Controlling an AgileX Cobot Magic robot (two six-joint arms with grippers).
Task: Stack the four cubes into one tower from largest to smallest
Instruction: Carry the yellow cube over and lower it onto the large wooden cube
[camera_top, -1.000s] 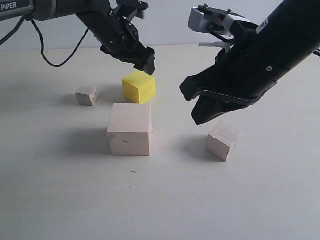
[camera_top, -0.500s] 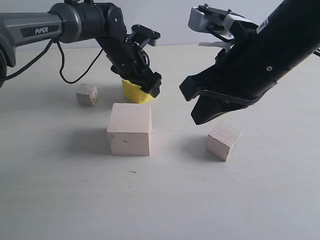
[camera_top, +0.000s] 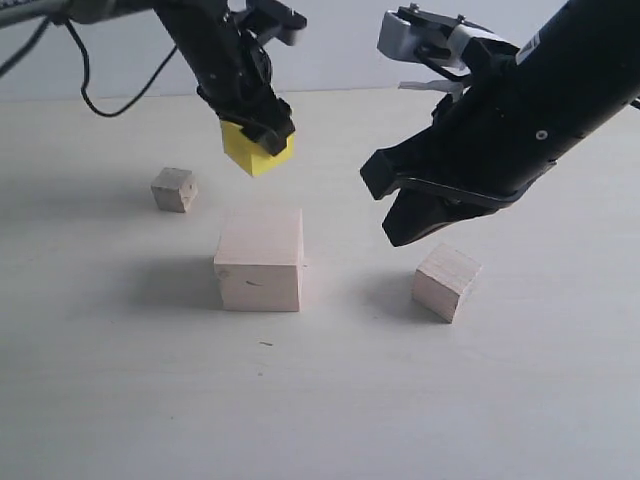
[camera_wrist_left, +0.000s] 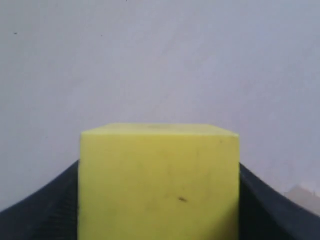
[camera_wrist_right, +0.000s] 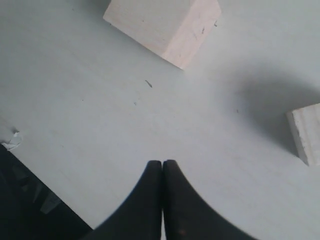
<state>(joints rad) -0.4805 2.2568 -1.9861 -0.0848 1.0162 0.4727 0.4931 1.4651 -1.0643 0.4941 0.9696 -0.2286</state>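
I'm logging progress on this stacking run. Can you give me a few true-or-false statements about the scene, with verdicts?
1. The left end effector holds the bright yellow cube clear of the pale table. True.
2. The large pale wooden cube has another cube on it. False: its top is bare.
3. The right end effector is open. False: its fingertips are pressed together, holding nothing.
4. The small pale wooden cube sits on the table. True.
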